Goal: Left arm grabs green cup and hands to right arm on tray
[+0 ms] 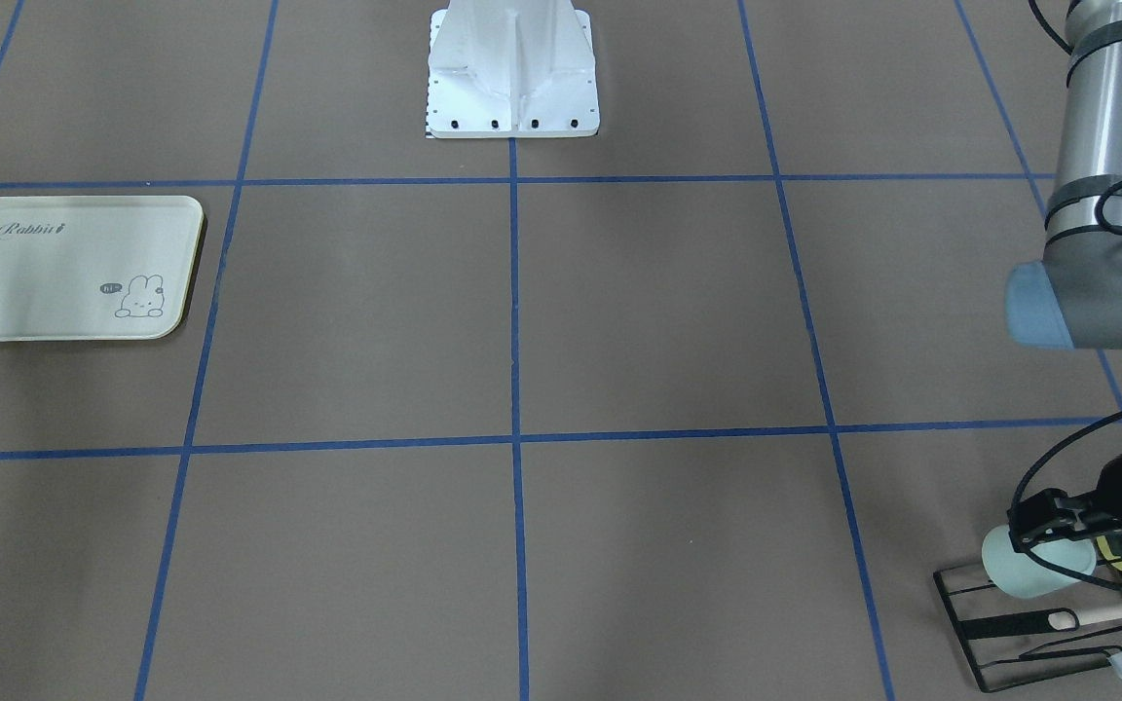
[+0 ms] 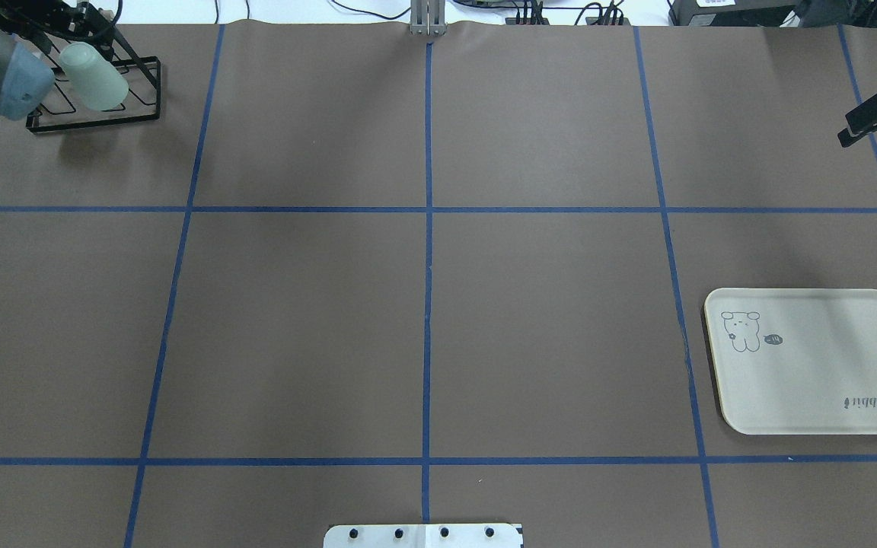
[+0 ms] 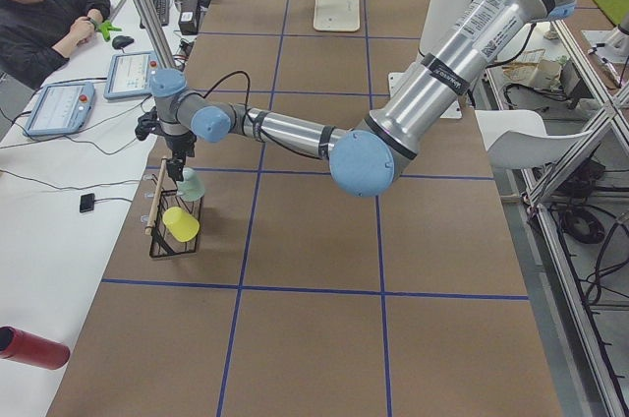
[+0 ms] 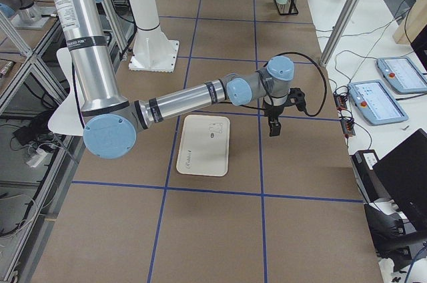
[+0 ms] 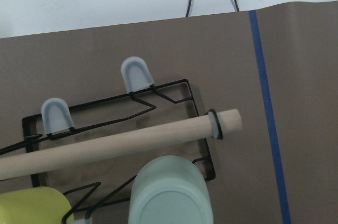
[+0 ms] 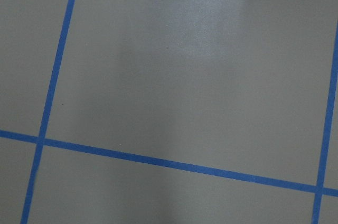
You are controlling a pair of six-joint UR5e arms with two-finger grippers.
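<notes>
The small pale mint-green plastic cup [image 1: 1033, 574] sits tilted on the black wire rack [image 1: 970, 623] at the table's far corner on the robot's left, beside a yellow plastic cup [image 5: 31, 205] and a pale wooden rod [image 5: 132, 142] lying along the rack; it looks light, stiff and smooth, so probably slippery under hard pads; its slight taper suggests a hold across the side wall near the wider mouth, squeezing gently so it neither pops out nor catches on the wire as it lifts. The left arm's black two-finger gripper [image 1: 1038, 526] hangs right over the cup, apparently touching it; whether it is clamped on the wall cannot be told. The right arm's black gripper [image 2: 872, 118] hovers over bare table, well apart from the cream rectangular plastic tray [image 1: 35, 282]; it carries nothing, and its opening cannot be judged.
</notes>
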